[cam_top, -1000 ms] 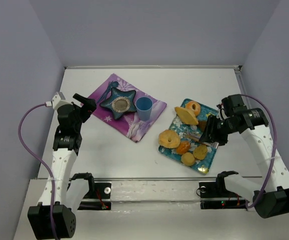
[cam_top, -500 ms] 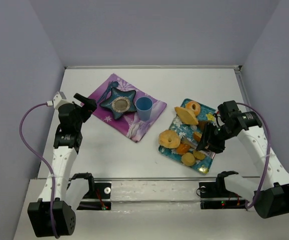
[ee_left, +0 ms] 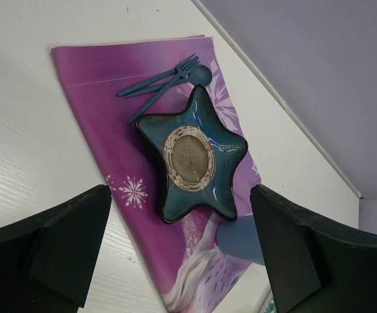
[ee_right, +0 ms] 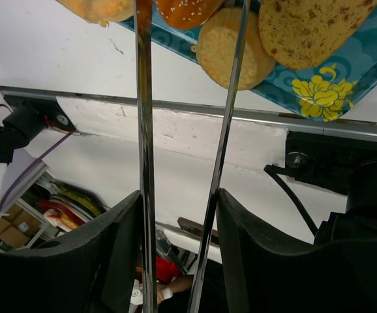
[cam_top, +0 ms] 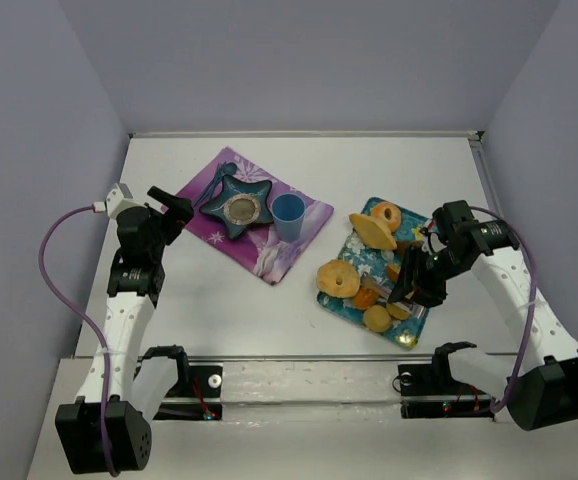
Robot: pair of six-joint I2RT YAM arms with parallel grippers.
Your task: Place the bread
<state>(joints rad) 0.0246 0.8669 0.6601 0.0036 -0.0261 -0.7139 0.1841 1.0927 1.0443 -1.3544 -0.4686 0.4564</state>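
I saw my right hand [ee_right: 179,208] clamped on metal tongs [ee_right: 143,98] whose arms straddled the bread [ee_right: 185,10], lying on the blue tray [ee_right: 325,85] toward the near right corner of the table [cam_top: 269,300], while my left hand [ee_left: 179,195] gaped wide, holding nothing

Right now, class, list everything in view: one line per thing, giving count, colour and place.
tray: one, teal patterned, right half of view
bread: one, orange-brown, near half of tray
ring pastry: one, pale, tray's left edge
round buns: two, pale yellow, tray's near corner
oval loaf: one, golden-brown, tray's far end
small ring: one, orange, beside the oval loaf
cloth: one, purple, left-centre of view
star dish: one, teal, on cloth
cutlery: fork and spoon at least, teal, on cloth beyond star dish
cup: one, blue, on cloth right of star dish
tongs: one pair, metal, in right gripper
left gripper: black, open, left of cloth
right gripper: black, shut on tongs, over tray
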